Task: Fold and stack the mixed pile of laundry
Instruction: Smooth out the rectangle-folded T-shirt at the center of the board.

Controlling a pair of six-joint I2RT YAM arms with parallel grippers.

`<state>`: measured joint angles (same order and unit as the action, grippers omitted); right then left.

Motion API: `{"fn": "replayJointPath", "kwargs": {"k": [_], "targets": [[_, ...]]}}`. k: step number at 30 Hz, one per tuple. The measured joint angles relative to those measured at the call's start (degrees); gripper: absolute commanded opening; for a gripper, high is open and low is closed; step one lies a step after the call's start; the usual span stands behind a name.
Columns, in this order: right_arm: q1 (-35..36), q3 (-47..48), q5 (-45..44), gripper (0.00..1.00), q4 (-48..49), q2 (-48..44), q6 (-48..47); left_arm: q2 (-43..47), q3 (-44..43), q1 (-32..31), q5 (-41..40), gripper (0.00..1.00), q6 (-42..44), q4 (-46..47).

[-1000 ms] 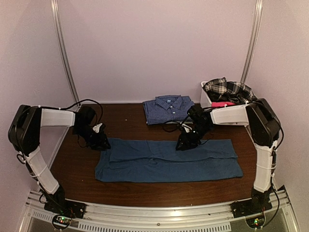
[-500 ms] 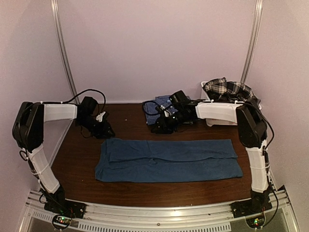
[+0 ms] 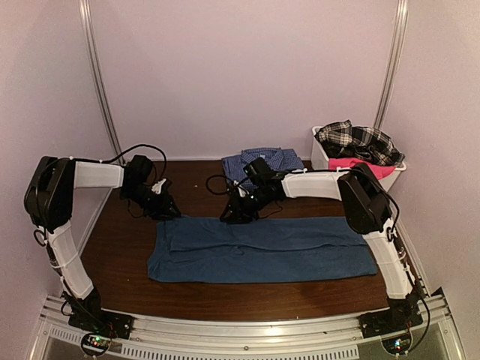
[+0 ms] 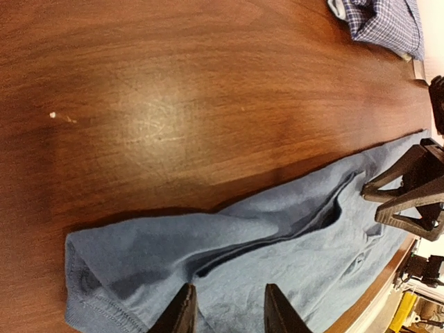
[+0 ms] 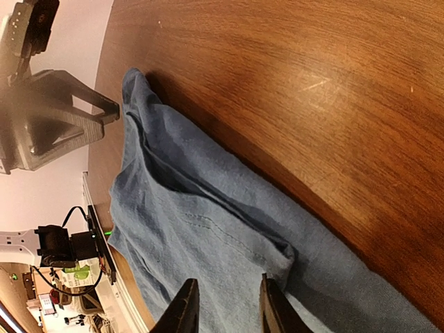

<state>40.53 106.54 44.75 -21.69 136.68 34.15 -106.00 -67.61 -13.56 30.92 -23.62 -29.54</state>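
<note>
Wooden table with blue T-shirt, folded checked shirt, white bin

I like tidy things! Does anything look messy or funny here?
Nothing is spilled or broken. The blue T-shirt lies a little rumpled, with a loose ridge along its far edge, and the plaid shirt is heaped above the rim of the white bin.
</note>
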Motion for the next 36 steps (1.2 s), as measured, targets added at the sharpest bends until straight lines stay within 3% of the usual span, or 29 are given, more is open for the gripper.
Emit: {"fn": "replayJointPath", "kwargs": {"k": [4, 19, 26, 33, 36], "targets": [[0.0, 0.7, 0.0, 0.28, 0.1, 0.4, 0.6, -1.2, 0.0, 0.0, 0.0, 0.35, 0.0, 0.0], [-0.1, 4.0, -4.0, 0.39, -3.5, 2.3, 0.4, -3.3, -0.1, -0.7, 0.1, 0.36, 0.0, 0.9], [-0.1, 5.6, -4.3, 0.3, -3.6, 3.5, 0.9, -4.6, -0.4, -1.2, 0.0, 0.26, 0.1, 0.9], [-0.1, 5.9, -4.0, 0.04, -3.4, 4.0, 1.0, -4.6, -1.0, -1.6, 0.2, 0.0, 0.6, 0.9], [-0.1, 5.9, -3.5, 0.0, -3.4, 4.0, 0.8, -4.5, -1.1, -1.6, 0.3, 0.0, 1.2, 0.9]]}}
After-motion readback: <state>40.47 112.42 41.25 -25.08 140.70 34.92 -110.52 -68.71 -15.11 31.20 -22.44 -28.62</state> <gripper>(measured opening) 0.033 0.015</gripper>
